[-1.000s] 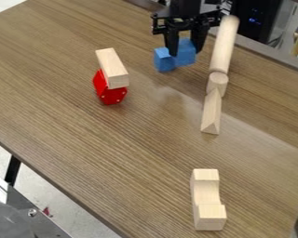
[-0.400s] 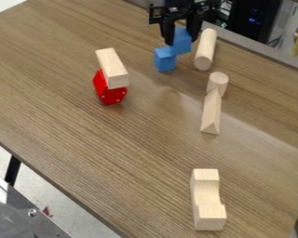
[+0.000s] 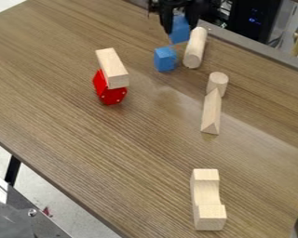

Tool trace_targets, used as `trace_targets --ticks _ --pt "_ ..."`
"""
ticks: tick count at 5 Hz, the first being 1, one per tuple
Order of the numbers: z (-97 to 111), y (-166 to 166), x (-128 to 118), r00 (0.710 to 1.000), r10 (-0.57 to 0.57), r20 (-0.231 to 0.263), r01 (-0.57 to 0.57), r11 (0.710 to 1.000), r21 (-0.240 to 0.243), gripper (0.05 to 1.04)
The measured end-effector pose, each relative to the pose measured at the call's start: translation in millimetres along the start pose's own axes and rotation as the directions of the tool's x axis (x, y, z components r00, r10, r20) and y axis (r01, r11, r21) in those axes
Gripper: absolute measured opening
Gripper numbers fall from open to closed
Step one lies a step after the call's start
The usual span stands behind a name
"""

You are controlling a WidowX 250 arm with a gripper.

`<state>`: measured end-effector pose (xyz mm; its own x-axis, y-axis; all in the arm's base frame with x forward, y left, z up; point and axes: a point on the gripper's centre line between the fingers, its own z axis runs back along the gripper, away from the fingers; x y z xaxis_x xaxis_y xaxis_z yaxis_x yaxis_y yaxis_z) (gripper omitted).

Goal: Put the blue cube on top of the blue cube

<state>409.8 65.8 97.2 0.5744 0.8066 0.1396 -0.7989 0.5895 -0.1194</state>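
At the top of the camera view, the tool point(image 3: 180, 29) is closed around one blue cube point(image 3: 179, 35), which sits between its fingers and extends a little below their tips. The second blue cube point(image 3: 165, 59) rests on the worktop point(image 3: 114, 158), lower in the view than the tool, just beside the long wooden cylinder point(image 3: 195, 48).

Right of the lower cube point(image 3: 165, 60) lies a dowel point(image 3: 195, 49); front-right, a cylinder point(image 3: 217, 83), prism point(image 3: 211, 113) and, farthest, notched block point(image 3: 206, 197). Front-left of it, a bar point(image 3: 113, 68) rests on a hexagonal block point(image 3: 114, 96). Beyond it, the upper cube point(image 3: 180, 33) is in the gripper point(image 3: 180, 28).
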Motion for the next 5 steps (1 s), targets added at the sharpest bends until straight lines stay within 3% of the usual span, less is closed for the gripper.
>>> trace_targets --ticks 2,5 --pt "-9.9 13.4 4.0 0.999 0.027 -0.027 -0.026 0.999 0.045 0.556" --pt "-11.4 14.2 1.7 0.999 0.014 -0.04 -0.012 0.999 0.052 0.556"
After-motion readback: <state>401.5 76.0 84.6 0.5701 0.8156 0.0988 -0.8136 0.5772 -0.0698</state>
